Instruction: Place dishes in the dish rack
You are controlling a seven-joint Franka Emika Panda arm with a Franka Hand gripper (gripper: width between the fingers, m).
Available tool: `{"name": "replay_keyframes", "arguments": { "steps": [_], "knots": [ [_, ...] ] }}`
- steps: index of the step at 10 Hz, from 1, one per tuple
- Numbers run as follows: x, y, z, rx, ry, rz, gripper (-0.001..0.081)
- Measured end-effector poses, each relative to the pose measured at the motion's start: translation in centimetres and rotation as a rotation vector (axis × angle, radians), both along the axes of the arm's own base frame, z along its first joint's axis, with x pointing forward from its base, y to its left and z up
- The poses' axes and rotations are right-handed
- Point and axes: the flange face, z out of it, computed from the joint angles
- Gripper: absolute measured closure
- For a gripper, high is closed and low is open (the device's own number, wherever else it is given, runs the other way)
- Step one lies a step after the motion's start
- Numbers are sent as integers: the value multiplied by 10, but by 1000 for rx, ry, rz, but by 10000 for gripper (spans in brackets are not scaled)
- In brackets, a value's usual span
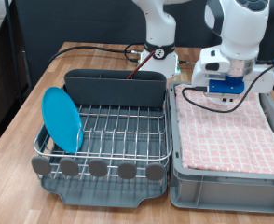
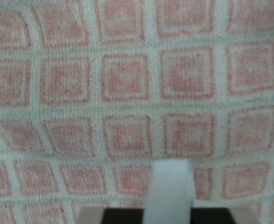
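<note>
Writing: no words or brand names can be read anywhere.
Table [image 1: 16, 112]: brown wood, holding the rack and the bin side by side.
Grey bin [image 1: 226, 182]: on the exterior view's right, lined with pink checked cloth [image 1: 226, 131]; its right side is cut off by the picture edge.
Dish rack [image 1: 104, 135]: dark grey tray with a silver wire grid, on the exterior view's left, just beside the bin.
Cutlery box [image 1: 114, 89]: tall and grey, at the far side of the rack.
Light-blue plate [image 1: 61, 119]: stands on its edge in the rack's left end.
Tabs [image 1: 98, 169]: a row of round grey ones along the rack's near edge.
Hard to see: the mug and spoon do not show.
Gripper [image 1: 224, 90]: low over the far end of the cloth; it is almost closed. The wrist view is blurry, showing only cloth and one pale finger [image 2: 171, 191].
</note>
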Motion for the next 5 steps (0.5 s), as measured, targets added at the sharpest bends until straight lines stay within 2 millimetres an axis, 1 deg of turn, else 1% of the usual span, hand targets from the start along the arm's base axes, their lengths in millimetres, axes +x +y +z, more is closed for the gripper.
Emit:
{"name": "replay_keyframes", "arguments": {
  "steps": [3, 5],
  "knots": [
    [8, -4, 29, -23, -5, 28, 737],
    [19, -11, 48, -30, -44, 43, 737]
  ]
}}
